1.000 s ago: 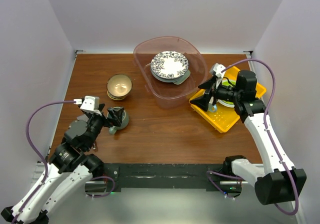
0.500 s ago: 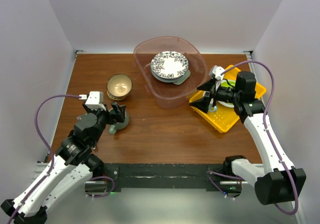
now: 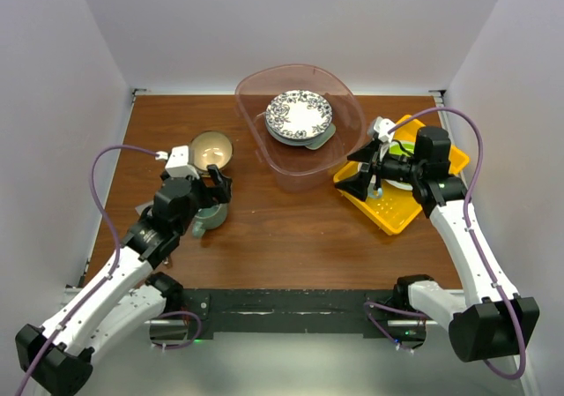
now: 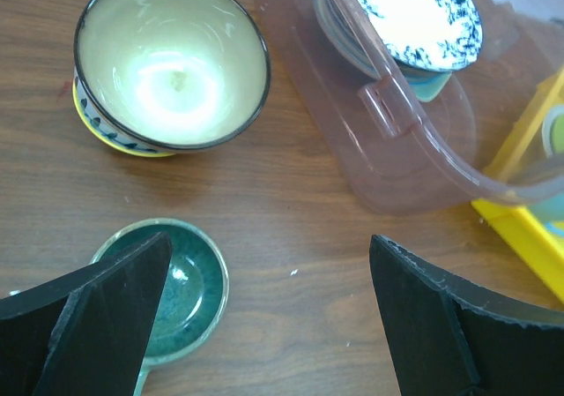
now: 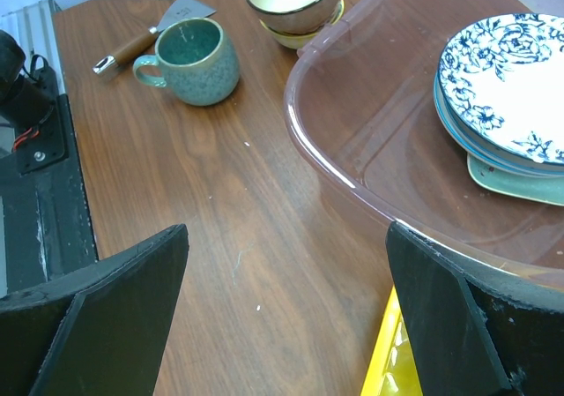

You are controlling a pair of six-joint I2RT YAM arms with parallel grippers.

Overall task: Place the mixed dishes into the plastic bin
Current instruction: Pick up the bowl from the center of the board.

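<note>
The plastic bin [image 3: 339,153] stands at the back centre and holds a blue floral plate [image 3: 300,112] stacked on a mint tray [image 3: 322,139]. A tan bowl [image 3: 211,151] sits left of the bin, and a teal mug [image 3: 211,218] stands just in front of the bowl. My left gripper [image 3: 216,191] is open and empty above the mug. In the left wrist view the mug [image 4: 181,290] lies under the left finger, with the bowl [image 4: 172,61] beyond. My right gripper [image 3: 361,174] is open and empty beside the bin's right front corner [image 5: 352,158].
A yellow perforated tray [image 3: 397,204] lies at the right, under the right wrist, with a lime-green plate in it. A wooden-handled scraper [image 5: 141,43] lies on the table behind the mug [image 5: 189,61] in the right wrist view.
My left arm has reached forward and to the right, so its open gripper now hangs over the teal mug, close to the bowl. The right arm has stayed still.
</note>
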